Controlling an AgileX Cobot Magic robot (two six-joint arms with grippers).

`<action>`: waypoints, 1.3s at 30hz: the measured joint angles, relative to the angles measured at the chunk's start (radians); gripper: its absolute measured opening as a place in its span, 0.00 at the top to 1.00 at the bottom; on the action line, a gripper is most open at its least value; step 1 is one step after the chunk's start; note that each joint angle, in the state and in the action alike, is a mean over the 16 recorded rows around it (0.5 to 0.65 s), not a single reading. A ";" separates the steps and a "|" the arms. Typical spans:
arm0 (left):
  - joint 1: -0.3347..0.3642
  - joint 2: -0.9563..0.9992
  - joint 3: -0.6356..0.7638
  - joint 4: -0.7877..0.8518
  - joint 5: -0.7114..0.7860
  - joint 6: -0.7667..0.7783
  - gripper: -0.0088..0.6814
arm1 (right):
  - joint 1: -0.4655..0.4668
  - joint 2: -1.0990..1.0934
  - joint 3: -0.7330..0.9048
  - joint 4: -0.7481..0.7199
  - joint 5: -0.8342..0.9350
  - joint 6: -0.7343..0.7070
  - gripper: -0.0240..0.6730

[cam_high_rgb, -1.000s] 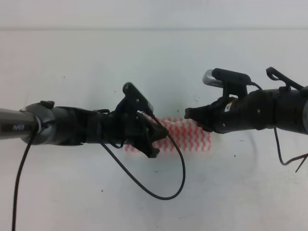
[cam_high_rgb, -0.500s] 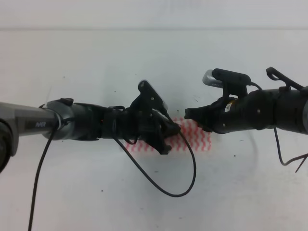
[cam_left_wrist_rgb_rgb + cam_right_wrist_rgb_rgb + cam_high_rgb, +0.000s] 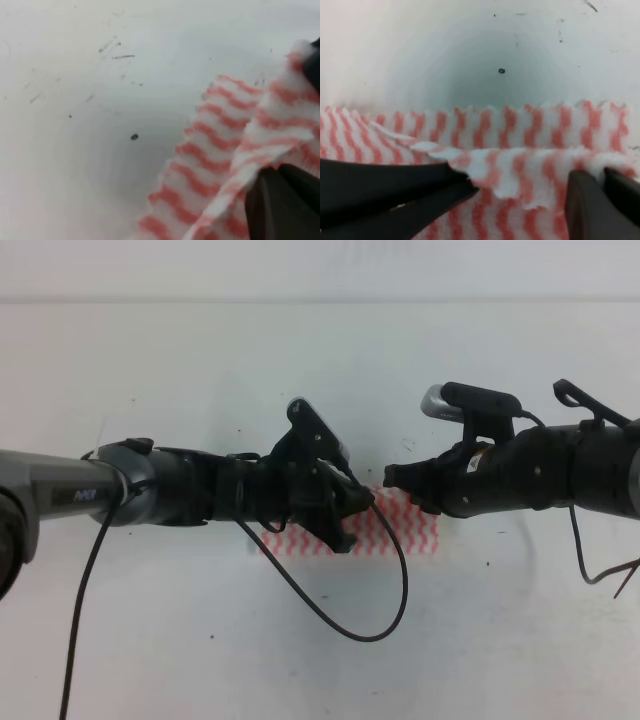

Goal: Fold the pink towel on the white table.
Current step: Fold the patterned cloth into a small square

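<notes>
The pink towel (image 3: 392,530) lies just below the centre of the exterior high view on the white table (image 3: 300,370), much of it hidden under the two black arms; only its right part and a strip of its lower left edge show. In the left wrist view the towel (image 3: 225,150) fills the lower right, one striped layer lifted and folded over the layer beneath, blurred at close range. The left gripper (image 3: 350,515) sits over the towel's middle; its dark finger (image 3: 282,205) at the lower right corner presses against the raised edge, and the jaws appear closed on that edge, though the tips are cut off by the frame. The right gripper (image 3: 400,485) hovers at the towel's upper right. In the right wrist view its dark fingers (image 3: 395,192) are together at the lower right and the left gripper's are at the lower left, with a raised fold of towel (image 3: 520,150) between them; whether they touch the cloth cannot be made out.
</notes>
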 joint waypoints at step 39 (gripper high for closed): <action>0.064 -0.284 0.122 0.276 -0.212 -0.510 0.99 | -0.037 0.011 -0.196 -0.139 0.200 0.000 0.97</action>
